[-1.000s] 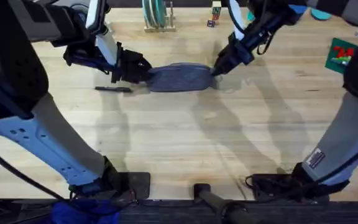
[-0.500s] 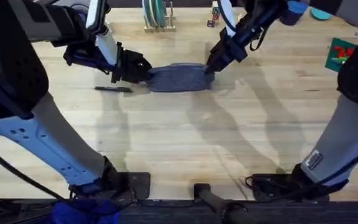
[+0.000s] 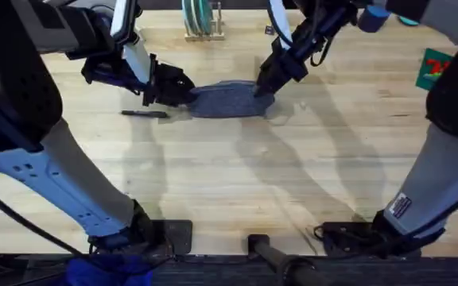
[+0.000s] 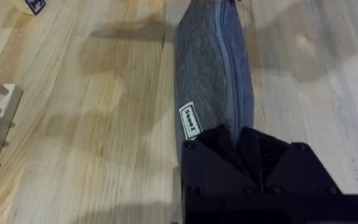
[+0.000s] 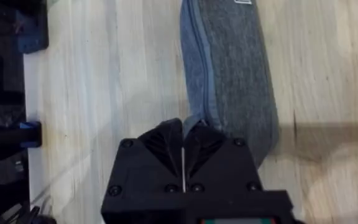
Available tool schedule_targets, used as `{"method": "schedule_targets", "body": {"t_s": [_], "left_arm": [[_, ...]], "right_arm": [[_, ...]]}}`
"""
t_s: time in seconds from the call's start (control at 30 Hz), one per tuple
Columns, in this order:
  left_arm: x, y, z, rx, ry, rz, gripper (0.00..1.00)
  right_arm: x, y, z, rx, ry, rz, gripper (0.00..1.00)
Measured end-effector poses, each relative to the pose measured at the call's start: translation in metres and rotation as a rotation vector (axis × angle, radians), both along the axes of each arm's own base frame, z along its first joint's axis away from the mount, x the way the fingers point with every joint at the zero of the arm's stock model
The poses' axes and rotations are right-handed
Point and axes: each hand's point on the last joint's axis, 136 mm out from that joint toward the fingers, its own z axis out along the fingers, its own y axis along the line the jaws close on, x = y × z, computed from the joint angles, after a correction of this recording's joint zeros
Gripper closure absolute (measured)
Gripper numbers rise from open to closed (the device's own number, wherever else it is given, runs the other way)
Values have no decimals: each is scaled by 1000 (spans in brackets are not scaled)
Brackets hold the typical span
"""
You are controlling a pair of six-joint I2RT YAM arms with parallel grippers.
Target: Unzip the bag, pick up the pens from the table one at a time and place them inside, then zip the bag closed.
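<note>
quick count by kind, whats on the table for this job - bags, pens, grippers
bag: 1, blue-grey, lying between the two grippers
pens: 1, black, on the table beside the left gripper
grippers: 2, left gripper on one end of the bag, right gripper on the other
total: 4

arms: blk/grey/blue links | claws: blk, screws | cables: blk

Bag (image 4: 211, 74): small white sewn tag (image 4: 190, 119) near one end, dark print, lettering too small to read. No other legible text.
</note>
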Motion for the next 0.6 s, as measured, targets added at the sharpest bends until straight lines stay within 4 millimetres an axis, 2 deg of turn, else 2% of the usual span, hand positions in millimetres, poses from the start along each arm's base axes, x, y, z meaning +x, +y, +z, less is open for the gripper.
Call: {"method": "schedule_targets", "body": {"t_s": [0.23,0.6], "left_arm": [[0,0,0,0,0,-1,960],[0,-1,0,0,0,-3,960]], "right_arm": [[0,8,4,4,-20,20,971],[-4,35,15,28,-71,73,971]]}}
